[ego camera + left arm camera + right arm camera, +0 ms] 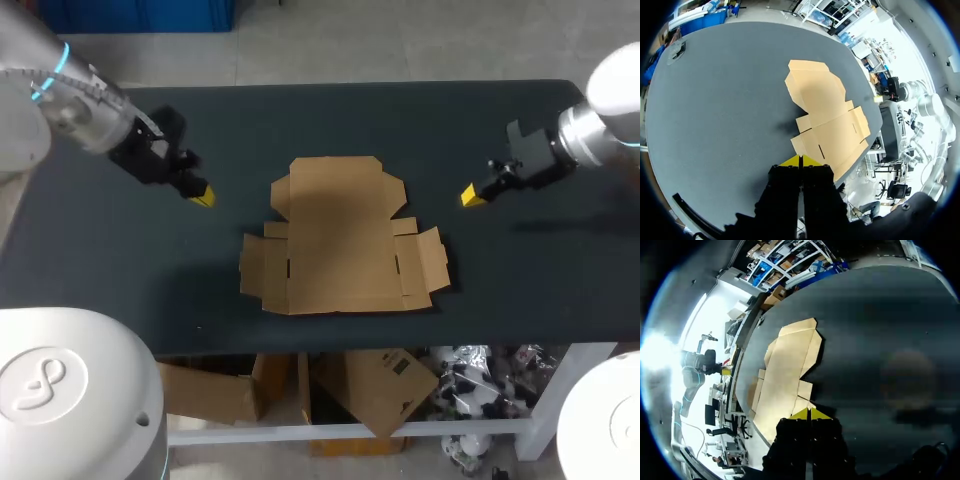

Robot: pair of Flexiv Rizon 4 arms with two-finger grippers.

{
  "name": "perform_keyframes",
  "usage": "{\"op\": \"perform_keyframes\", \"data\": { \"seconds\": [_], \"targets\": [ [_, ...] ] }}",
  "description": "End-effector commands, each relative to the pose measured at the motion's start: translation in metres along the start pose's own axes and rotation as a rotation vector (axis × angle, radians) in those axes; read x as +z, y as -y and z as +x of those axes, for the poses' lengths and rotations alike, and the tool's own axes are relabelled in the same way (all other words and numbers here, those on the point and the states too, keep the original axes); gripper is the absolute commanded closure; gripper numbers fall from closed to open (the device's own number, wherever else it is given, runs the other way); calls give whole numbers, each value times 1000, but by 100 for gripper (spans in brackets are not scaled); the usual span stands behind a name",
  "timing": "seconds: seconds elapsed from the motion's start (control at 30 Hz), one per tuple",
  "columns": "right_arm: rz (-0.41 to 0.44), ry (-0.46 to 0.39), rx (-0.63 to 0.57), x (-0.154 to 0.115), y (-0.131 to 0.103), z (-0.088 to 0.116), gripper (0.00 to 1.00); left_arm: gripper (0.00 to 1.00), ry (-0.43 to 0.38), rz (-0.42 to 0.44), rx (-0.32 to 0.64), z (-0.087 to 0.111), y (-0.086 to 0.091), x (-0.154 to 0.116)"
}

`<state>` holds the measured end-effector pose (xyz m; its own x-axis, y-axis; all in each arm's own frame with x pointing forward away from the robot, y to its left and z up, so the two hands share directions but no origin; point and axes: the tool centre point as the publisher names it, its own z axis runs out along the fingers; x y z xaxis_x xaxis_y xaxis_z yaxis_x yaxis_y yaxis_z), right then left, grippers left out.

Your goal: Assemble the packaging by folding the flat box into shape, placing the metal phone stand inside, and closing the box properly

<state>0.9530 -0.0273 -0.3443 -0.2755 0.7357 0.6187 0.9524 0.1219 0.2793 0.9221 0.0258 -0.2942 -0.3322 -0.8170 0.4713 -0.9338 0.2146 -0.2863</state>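
Dark matting covers the table [120,270], and at its middle lies the flat cardboard box [335,240], unfolded, side flaps spread out and its narrower end toward the far edge. Well apart from it on one side hovers the left gripper [201,196], and on the other the right gripper [471,196]. Each has its yellow tips pressed together, clasping nothing. A metal phone stand shows on the table. Folding comes first, I judge. The fingers should part, then one arm should pin the base panel while the other lifts a side wall along its crease, so the sheet cannot slide.
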Motion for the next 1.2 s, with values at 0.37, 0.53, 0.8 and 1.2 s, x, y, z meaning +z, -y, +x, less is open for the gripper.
{"op": "perform_keyframes", "data": {
  "seconds": [0.37,0.53,0.8,1.2],
  "targets": [
    [42,-24,-29,42,-14,-6,100,100,-14,84,25,-2,-12,31],
    [39,-45,-40,54,-14,-7,100,100,-17,90,36,-8,-9,45],
    [47,-44,-29,74,-18,-6,100,100,-19,99,20,-15,3,59],
    [40,-51,-4,84,-11,-8,100,100,-41,102,29,-19,16,76]
  ]
}}
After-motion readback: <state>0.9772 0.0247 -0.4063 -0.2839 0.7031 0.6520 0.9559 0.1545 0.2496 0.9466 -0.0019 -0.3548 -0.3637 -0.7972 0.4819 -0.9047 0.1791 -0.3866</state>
